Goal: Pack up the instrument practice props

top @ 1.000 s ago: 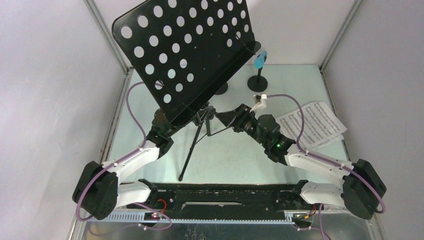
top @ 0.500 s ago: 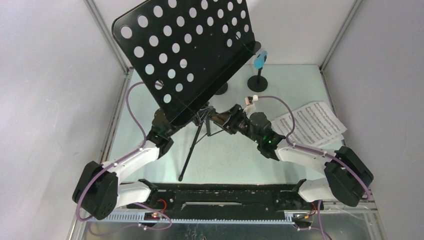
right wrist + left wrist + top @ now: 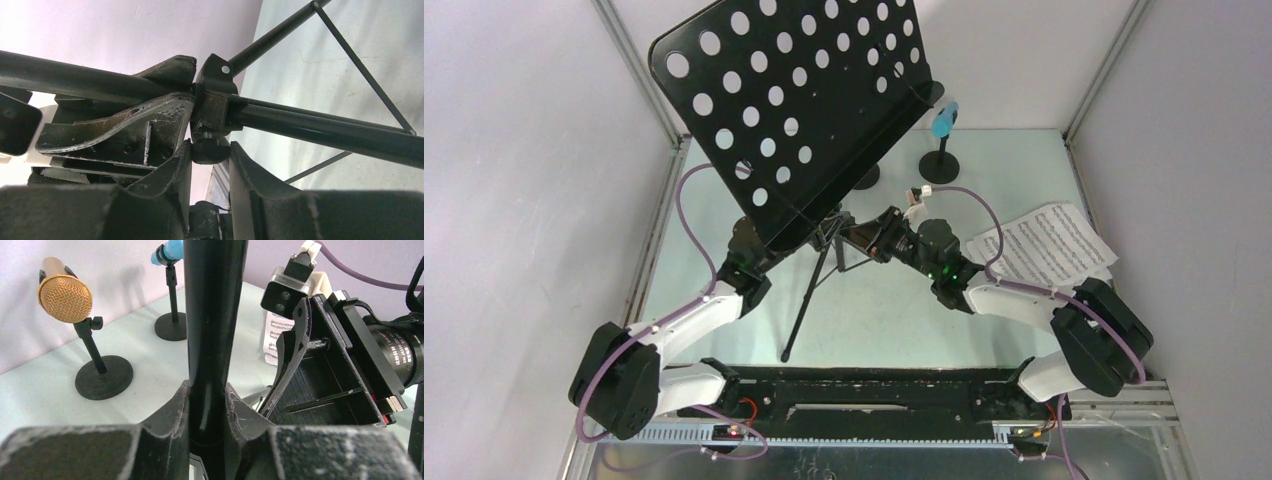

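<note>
The black tripod music rack stands mid-table, its perforated desk (image 3: 804,100) tilted over the pole (image 3: 212,315). My left gripper (image 3: 207,405) is shut on the pole; in the top view its fingers are hidden under the desk. My right gripper (image 3: 210,155) is shut on the small black knob (image 3: 210,149) under the pole's collar (image 3: 215,100), right next to my left fingers (image 3: 125,125). The tan microphone (image 3: 65,295) and the light-blue microphone (image 3: 942,120) sit in their round-based holders (image 3: 104,377) (image 3: 940,167) behind the rack. The white sheet-music pages (image 3: 1049,245) lie at the right.
Tripod legs (image 3: 809,300) and thin braces (image 3: 360,70) spread over the pale tabletop toward the near edge. Grey walls with metal frame posts (image 3: 1104,70) close in the back and sides. Purple cables (image 3: 689,215) loop from both wrists.
My right arm has swung left toward the rack, and its gripper has closed in on the collar knob. The left arm and the rack have stayed put.
</note>
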Controlling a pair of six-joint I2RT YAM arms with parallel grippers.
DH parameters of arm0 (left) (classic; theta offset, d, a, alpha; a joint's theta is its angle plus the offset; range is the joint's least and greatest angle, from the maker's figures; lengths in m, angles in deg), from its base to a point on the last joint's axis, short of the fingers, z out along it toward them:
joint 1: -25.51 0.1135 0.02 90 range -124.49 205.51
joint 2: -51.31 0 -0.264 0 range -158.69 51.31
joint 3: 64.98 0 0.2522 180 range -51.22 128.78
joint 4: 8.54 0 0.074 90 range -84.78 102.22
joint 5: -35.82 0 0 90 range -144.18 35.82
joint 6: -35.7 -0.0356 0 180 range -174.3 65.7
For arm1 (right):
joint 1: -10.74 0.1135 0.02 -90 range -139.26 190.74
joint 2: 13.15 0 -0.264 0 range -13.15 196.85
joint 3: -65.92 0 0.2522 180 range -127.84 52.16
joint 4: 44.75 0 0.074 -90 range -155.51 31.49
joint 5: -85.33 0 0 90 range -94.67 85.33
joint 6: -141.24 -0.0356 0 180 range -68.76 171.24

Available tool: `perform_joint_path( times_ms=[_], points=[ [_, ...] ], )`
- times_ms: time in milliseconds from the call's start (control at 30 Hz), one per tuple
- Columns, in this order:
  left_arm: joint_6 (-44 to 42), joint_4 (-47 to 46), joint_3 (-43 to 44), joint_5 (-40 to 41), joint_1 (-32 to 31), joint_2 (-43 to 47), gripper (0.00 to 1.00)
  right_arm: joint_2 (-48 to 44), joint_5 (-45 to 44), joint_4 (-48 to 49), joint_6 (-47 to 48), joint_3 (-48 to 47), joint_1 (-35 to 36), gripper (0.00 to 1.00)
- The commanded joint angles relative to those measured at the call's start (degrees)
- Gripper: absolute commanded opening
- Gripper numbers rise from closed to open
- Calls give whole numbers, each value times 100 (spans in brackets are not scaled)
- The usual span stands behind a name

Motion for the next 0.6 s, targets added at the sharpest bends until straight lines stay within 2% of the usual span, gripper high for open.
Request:
perform_joint_path(
  times_ms=[0, 67, 200, 400, 567],
  points=[
    [59, 1515, -220, -432, -181, -303, 0, 182, -33, 435, 380, -215, -26, 14],
    [67, 1511, -217, -434, -186, -301, 0, 166, 31, 445, 830, -220, -5, 2],
    [67, 1511, -192, -460, -191, -351, 0, 6, 174, -216, 2651, -545, 189, 0],
    [56, 1513, -176, -466, -213, -351, 0, -302, -692, -1678, 6969, -976, 1194, 0],
    [50, 1517, -170, -447, -230, -369, 0, -58, -2323, -2209, 10383, -1023, 2269, 0]
  ],
)
